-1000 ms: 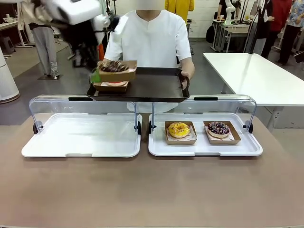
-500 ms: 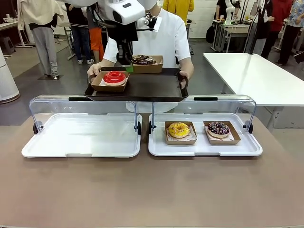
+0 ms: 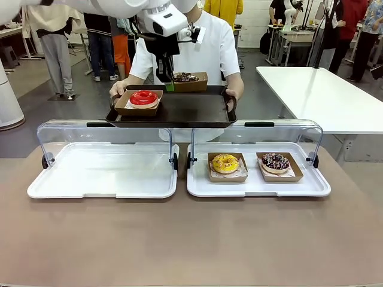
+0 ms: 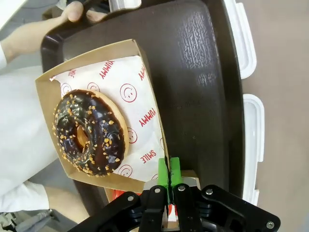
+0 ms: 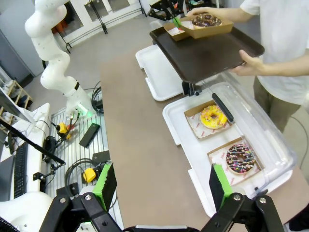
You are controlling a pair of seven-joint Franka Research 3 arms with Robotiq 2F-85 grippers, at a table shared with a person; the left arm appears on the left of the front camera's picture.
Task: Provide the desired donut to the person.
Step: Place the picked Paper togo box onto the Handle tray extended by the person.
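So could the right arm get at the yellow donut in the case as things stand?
Probably yes. The right end effector hangs open above the table, the case lid is swung back, and nothing covers the yellow donut; the person's tray sits farther back.

The scene is evenly and brightly lit from overhead. Soft glare is seen on the clear lids (image 3: 179,134) at the desk's (image 3: 191,239) far edge and on the dark tray (image 4: 203,72). Straight lines are bowed by wide-angle distortion in both wrist views.
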